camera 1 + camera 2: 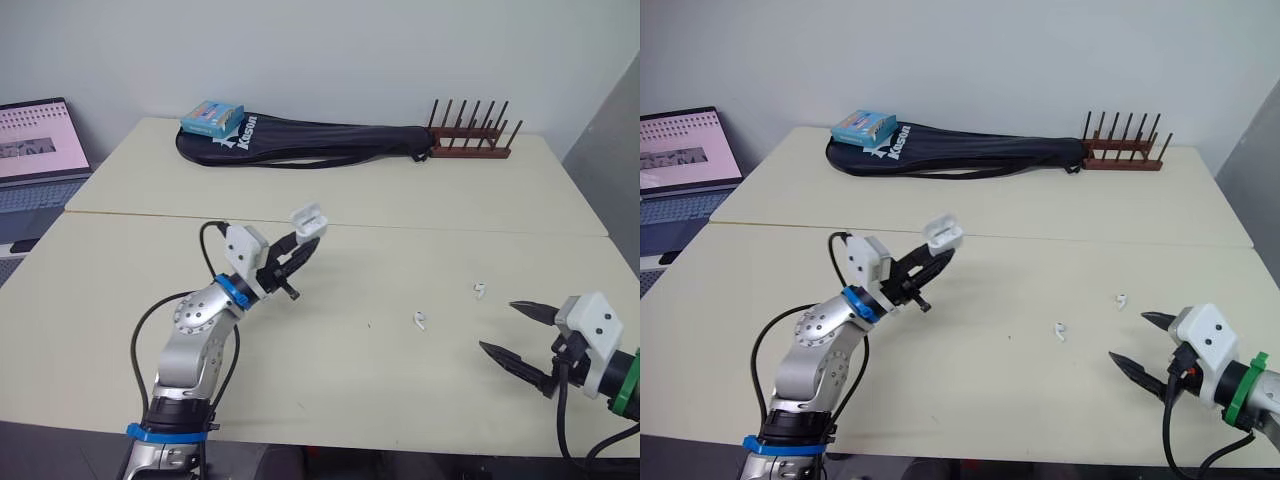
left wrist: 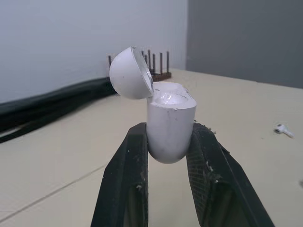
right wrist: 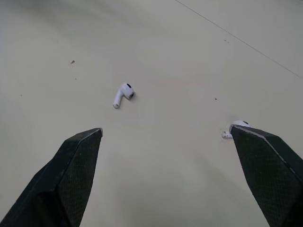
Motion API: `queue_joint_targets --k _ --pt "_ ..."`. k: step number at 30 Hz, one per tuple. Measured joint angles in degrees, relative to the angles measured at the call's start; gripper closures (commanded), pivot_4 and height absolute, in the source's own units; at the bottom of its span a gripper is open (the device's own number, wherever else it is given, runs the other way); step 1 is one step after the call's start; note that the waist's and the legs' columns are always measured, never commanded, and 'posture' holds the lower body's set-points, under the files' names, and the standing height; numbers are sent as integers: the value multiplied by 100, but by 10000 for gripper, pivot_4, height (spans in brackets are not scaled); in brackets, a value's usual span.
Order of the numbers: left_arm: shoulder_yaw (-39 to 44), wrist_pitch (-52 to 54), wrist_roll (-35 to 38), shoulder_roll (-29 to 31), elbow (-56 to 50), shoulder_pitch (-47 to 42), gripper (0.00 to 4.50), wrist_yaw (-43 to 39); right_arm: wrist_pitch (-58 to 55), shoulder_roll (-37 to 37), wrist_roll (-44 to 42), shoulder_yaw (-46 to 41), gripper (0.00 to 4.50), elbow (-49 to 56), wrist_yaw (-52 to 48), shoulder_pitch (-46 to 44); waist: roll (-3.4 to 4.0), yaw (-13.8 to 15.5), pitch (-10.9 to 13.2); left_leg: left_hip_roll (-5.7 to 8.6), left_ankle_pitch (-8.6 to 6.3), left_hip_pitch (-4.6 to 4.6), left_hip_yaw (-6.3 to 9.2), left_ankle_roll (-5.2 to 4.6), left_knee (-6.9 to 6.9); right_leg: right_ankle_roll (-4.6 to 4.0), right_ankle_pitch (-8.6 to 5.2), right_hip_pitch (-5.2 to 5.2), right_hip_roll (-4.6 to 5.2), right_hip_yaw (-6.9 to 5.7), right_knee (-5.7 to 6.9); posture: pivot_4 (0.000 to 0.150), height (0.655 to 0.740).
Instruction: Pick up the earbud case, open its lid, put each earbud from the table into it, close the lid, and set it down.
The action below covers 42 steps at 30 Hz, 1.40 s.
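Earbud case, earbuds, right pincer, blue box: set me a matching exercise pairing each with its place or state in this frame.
Column one
1. earbud case
2. earbuds
3. right pincer
4. blue box

Column two
A. lying loose on the table
B. resting on the black bag
C. open, holding nothing
D. lid open, clamped in the left pincer

Pairs: 1-D, 2-A, 3-C, 4-B.
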<state>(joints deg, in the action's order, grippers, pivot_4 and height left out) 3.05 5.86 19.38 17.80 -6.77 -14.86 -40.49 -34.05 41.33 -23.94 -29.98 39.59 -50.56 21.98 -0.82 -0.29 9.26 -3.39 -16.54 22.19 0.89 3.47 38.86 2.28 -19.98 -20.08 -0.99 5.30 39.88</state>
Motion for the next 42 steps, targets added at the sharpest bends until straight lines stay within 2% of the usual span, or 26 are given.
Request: queue_joint_targets --k 5,12,21,24,30,33,42 --pt "-4 -13 -23 17 8 78 37586 100 60 31 3 96 0 2 60 81 -1 2 1 -1 0 3 0 0 -3 0 0 -2 -1 -1 -2 1500 7315" --pt "-61 -181 -160 230 27 356 37586 -57 -231 -8 29 1169 0 61 495 -390 -3 -20 2 -2 0 3 -1 0 -5 0 0 -5 -1 2 -1 1500 7315" --pt "-239 -279 -216 246 16 449 37586 -161 -476 -889 904 2927 0 -487 1926 -1562 -7 -20 3 -5 0 17 7 2 -7 0 0 -18 -1 1 -5 1500 7315" --pt "-266 -278 -219 253 6 450 37586 -158 -470 -1194 1153 3209 0 -801 2292 -1833 -7 -21 3 -4 0 18 11 2 -8 1 0 -20 1 0 -6 1500 7315" --pt "-276 -235 -218 255 -130 450 37586 -139 -456 -1327 1339 3378 0 -1029 2474 -1849 -7 -19 3 -5 0 23 23 2 -8 1 0 -21 1 -3 -9 1500 7315" --pt "-282 -201 -217 255 -198 433 37586 -133 -495 -1335 1364 3436 8980 -973 2479 -1828 -7 -19 3 -5 0 23 28 1 -8 1 0 -19 1 -2 -9 1500 7315" --pt "-352 -40 -221 250 -204 321 37586 -55 -791 -1359 1368 3613 40404 -752 2541 -1820 -7 -18 2 -3 0 24 33 2 -7 1 0 -17 2 -8 -10 1500 7315"
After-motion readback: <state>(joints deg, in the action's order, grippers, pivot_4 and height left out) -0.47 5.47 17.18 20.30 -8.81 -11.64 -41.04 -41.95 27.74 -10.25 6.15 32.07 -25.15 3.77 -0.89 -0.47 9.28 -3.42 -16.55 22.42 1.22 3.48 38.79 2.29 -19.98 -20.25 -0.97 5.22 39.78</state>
